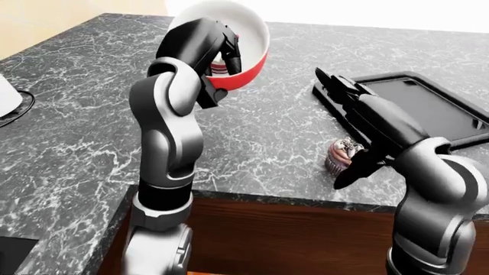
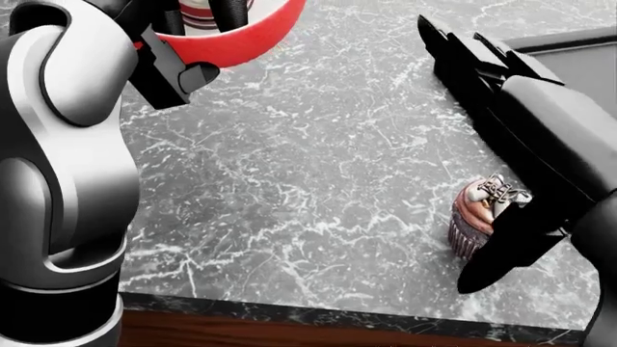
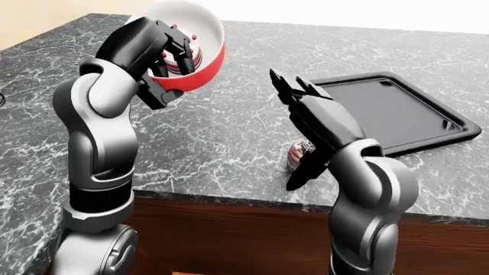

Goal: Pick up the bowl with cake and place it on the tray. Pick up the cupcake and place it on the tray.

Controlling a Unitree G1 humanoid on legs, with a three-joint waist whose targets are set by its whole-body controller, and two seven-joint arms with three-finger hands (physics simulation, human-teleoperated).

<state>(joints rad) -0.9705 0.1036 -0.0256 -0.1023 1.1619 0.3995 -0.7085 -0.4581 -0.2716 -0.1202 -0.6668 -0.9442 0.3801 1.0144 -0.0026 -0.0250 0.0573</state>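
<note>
Right-eye view shows the left hand [image 3: 164, 48] gripping the tilted red bowl [image 3: 200, 57] above the surface [image 3: 252, 132], while the right hand [image 3: 302, 109] hovers open-fingered beside the cupcake [image 2: 479, 217].

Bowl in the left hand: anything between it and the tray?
Yes. The right hand and forearm stand over the counter between the raised bowl and the tray, by the tray's left edge. The cupcake sits lower, under that arm.
</note>
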